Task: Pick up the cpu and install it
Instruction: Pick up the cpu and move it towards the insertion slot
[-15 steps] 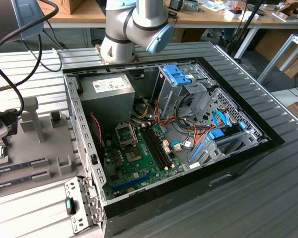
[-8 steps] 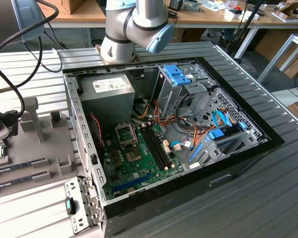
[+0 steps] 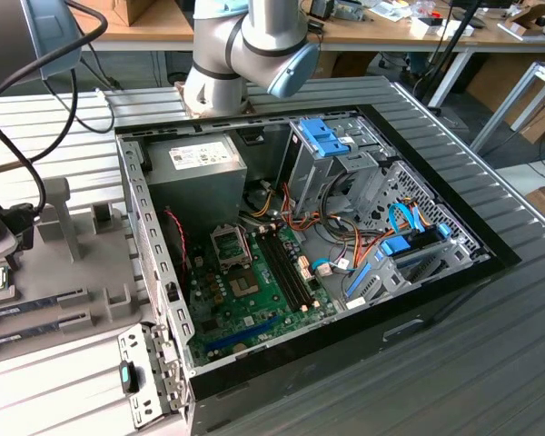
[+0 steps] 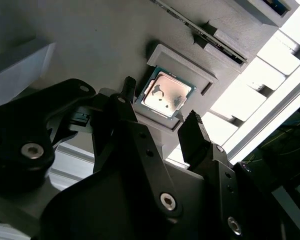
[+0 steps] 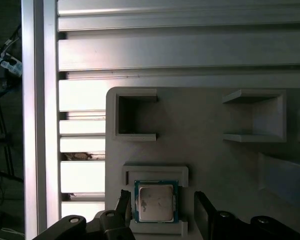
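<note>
Between the two black fingers of the claw [image 5: 162, 204] lies the cpu [image 5: 156, 201], a small thin square chip with a silvery-grey metal top and a narrow green rim. It rests flat in a shallow walled pocket of the pale grey moulded holder plate [image 5: 205, 150], which sits on the ribbed aluminium counter [image 5: 190, 50]. The second wrist view shows the same arrangement: the claw [image 4: 161, 101] is spread apart and empty, with one fingertip [image 4: 128, 83] off one edge of the cpu [image 4: 166, 94] and the other off the opposite edge. Neither pad seems to touch the chip. How high the tips hang above the pocket cannot be told.

The step in hand looks like the grasp, not yet made. To do it well, I would keep the chip centred in the gap so both pads meet its green edges together; contact on one side first would likely skew it against the pocket wall. The pads should land on the rim's sides, clear of the raised pocket walls, and the squeeze should be gentle, since the part is thin.

At the centre of the exterior view, the open black computer case [image 3: 418, 313] holds the green circuit board [image 3: 254, 300], well apart from the holder.
</note>
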You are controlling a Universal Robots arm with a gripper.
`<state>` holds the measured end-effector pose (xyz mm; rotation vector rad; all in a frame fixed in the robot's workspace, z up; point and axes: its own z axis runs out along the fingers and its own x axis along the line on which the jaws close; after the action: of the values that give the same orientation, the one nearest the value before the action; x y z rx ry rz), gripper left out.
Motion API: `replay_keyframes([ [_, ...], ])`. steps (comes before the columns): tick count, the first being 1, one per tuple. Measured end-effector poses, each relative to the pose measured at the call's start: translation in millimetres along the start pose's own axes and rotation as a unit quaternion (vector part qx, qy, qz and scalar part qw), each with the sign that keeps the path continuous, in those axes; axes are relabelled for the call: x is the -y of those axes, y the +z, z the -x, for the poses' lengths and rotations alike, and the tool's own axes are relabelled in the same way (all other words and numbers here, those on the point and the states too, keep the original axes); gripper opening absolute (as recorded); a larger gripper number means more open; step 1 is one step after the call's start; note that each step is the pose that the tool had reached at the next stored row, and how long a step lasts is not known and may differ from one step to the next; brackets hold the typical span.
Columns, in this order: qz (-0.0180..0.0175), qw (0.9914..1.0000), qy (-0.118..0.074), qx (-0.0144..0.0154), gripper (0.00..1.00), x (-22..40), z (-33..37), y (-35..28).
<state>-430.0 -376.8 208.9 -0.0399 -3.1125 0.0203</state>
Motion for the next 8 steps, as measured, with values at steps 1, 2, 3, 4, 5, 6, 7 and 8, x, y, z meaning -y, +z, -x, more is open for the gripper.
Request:
replay_keyframes([
  [1,0.0,1.0,0.0,0.0,0.62,0.0,0.0,0.1],
  [2,0.0,1.0,0.0,0.0,0.62,0.0,0.0,0.3],
  [3,0.0,1.0,0.0,0.0,0.62,0.0,0.0,0.5],
  [4,0.0,1.0,0.0,0.0,0.62,0.0,0.0,0.9],
  [5,0.0,1.0,0.0,0.0001,0.62,0.0,0.0,1.3],
  [6,0.0,1.0,0.0,0.0,0.62,0.0,0.0,1.7],
  [7,0.0,1.0,0.0,0.0,0.62,0.0,0.1,2.1],
  [8,0.0,1.0,0.0,0.0001,0.62,0.0,0.1,2.7],
])
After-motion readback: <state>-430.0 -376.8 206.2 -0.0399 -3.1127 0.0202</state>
